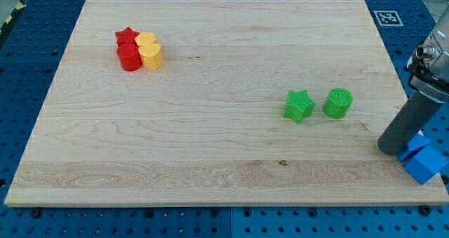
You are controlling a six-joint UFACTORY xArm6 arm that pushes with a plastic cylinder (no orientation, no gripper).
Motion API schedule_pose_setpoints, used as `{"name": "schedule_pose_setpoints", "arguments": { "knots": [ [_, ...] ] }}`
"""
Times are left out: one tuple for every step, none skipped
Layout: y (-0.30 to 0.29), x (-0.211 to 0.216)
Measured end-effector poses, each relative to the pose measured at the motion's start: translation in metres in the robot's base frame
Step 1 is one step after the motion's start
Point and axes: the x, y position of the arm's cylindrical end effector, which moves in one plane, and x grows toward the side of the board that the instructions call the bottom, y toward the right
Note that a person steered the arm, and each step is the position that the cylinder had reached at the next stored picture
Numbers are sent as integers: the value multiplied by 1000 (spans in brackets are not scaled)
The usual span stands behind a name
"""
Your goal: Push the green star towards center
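Note:
The green star lies on the wooden board, right of the middle. A green cylinder stands just to its right, a small gap between them. My tip is at the board's right edge, below and to the right of both green blocks, apart from them. It stands right next to two blue blocks at the view's lower right.
At the upper left stands a tight cluster: a red star, a red cylinder, a yellow heart-like block and a yellow block. The blue blocks lie at the board's right edge.

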Motion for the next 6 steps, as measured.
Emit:
{"name": "schedule_pose_setpoints", "arguments": {
  "knots": [
    [-42, 0],
    [-94, -3],
    [-104, -45],
    [-104, -49],
    [-104, -50],
    [-104, -50]
  ]
}}
